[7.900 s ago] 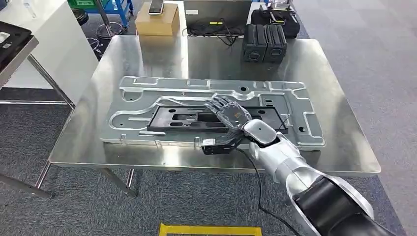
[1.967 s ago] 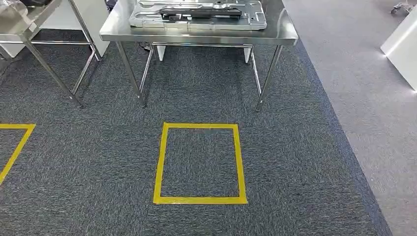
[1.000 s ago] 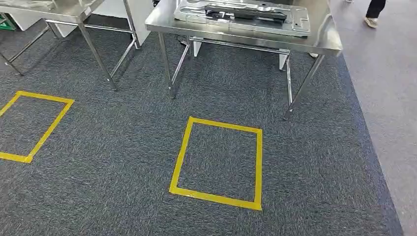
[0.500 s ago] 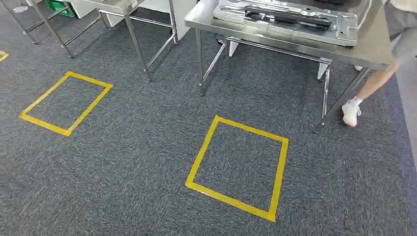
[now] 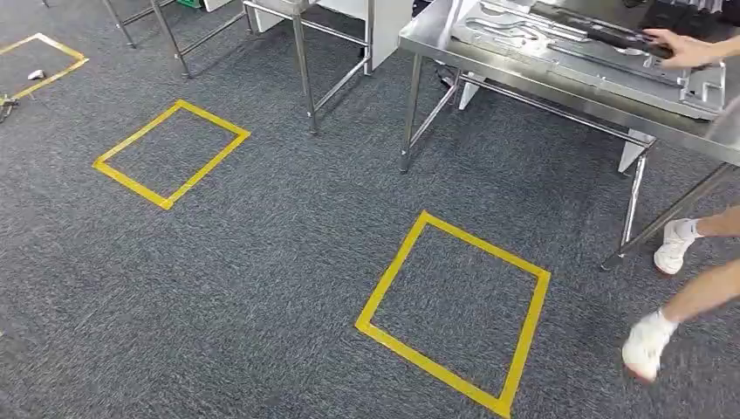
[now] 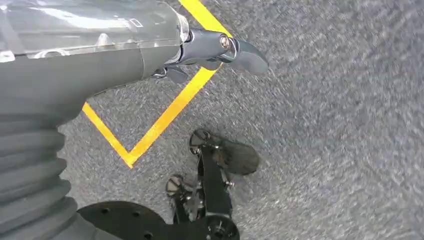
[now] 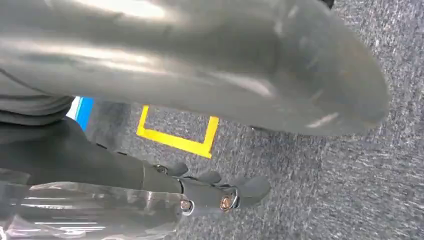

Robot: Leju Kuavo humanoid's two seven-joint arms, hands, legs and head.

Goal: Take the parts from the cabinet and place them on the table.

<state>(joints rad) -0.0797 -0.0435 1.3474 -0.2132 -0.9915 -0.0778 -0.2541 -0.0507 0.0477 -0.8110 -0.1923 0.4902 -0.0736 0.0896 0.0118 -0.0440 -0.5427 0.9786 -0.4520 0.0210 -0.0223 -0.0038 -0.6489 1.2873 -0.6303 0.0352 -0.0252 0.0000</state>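
Head view looks down on dark grey carpet; 2 full yellow tape squares on it, 1 near the middle, 1 further off to the left; corner of another at far left. Steel table at upper right carries the big silver panel with a black part lying on top; a person's hand rests on that black part; person's legs and white shoes beside the table leg. Left hand hangs over carpet and tape, holding nothing, fingers loosely extended and apart; right hand likewise empty, fingers slightly spread.
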